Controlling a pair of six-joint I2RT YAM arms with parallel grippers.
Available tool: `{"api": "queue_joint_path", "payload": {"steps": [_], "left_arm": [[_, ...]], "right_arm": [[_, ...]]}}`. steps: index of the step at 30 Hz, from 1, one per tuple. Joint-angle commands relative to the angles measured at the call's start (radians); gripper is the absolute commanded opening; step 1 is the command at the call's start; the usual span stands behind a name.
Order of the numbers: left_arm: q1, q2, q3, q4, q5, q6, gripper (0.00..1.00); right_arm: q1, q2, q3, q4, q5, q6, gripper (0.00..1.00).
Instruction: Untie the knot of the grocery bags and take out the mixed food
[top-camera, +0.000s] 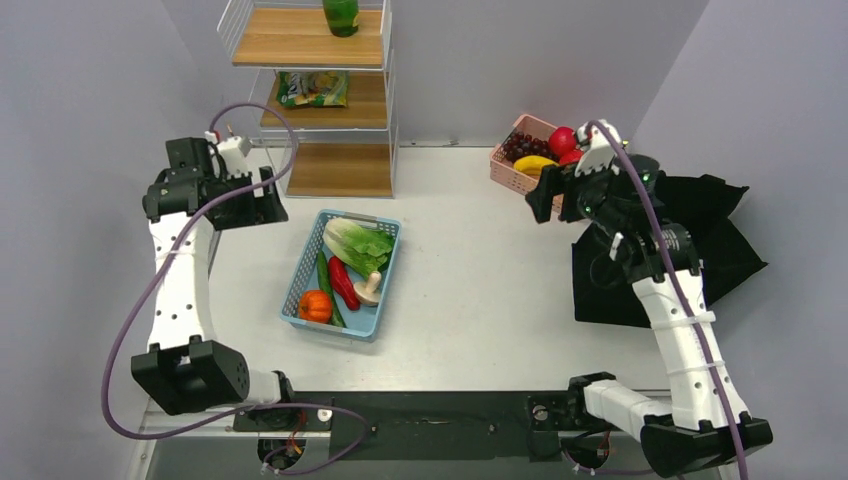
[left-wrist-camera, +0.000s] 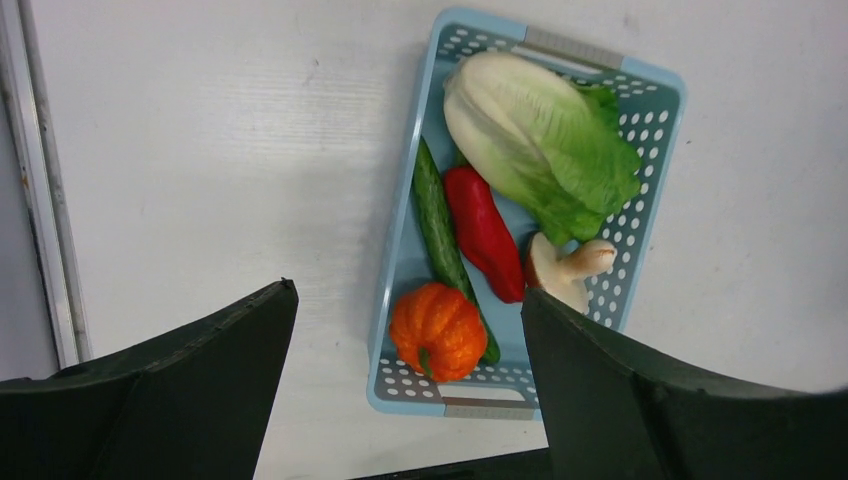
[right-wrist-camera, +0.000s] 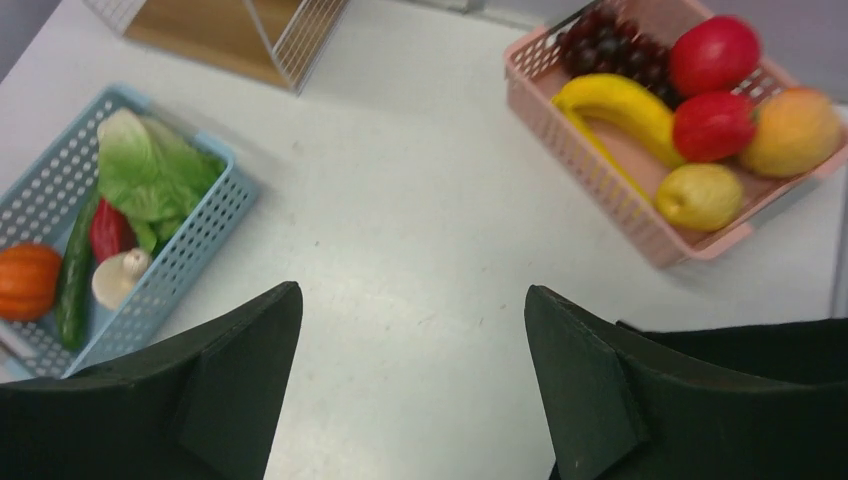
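The white printed grocery bag is not in view. A small orange pumpkin (top-camera: 315, 306) lies at the near end of the blue basket (top-camera: 296, 275), also in the left wrist view (left-wrist-camera: 438, 330). Two red apples (right-wrist-camera: 715, 55) and an orange fruit (right-wrist-camera: 795, 130) lie in the pink basket (right-wrist-camera: 600, 180). A green-and-yellow snack packet (top-camera: 314, 88) lies on the rack's middle shelf. My left gripper (top-camera: 268, 200) hangs open and empty above the table left of the blue basket (left-wrist-camera: 400, 250). My right gripper (top-camera: 540, 195) is open and empty, raised near the pink basket (top-camera: 505, 172).
The blue basket also holds lettuce (left-wrist-camera: 545, 140), a cucumber (left-wrist-camera: 437, 220), a red pepper (left-wrist-camera: 485, 230) and a mushroom (left-wrist-camera: 565, 270). The pink basket holds a banana (right-wrist-camera: 615, 100), grapes (right-wrist-camera: 610, 45) and a lemon (right-wrist-camera: 700, 195). A black fabric tote (top-camera: 720, 240) lies at the right. A wire shelf rack (top-camera: 280, 40) stands at the back with a green bottle (top-camera: 341, 15).
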Motion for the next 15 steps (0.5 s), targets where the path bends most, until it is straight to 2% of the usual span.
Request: {"api": "queue_joint_path", "payload": {"steps": [1, 6, 15], "left_arm": [[-0.067, -0.115, -0.081, 0.094, -0.125, 0.016, 0.82], [-0.136, -0.146, -0.113, 0.107, -0.172, -0.002, 0.82], [-0.135, -0.136, -0.086, 0.107, -0.165, -0.035, 0.82]], "right_arm": [[0.055, -0.089, -0.105, 0.02, -0.01, 0.053, 0.79], [0.058, -0.111, -0.155, 0.021, 0.0, 0.039, 0.79], [0.055, -0.148, -0.203, 0.02, -0.009, 0.038, 0.79]]}}
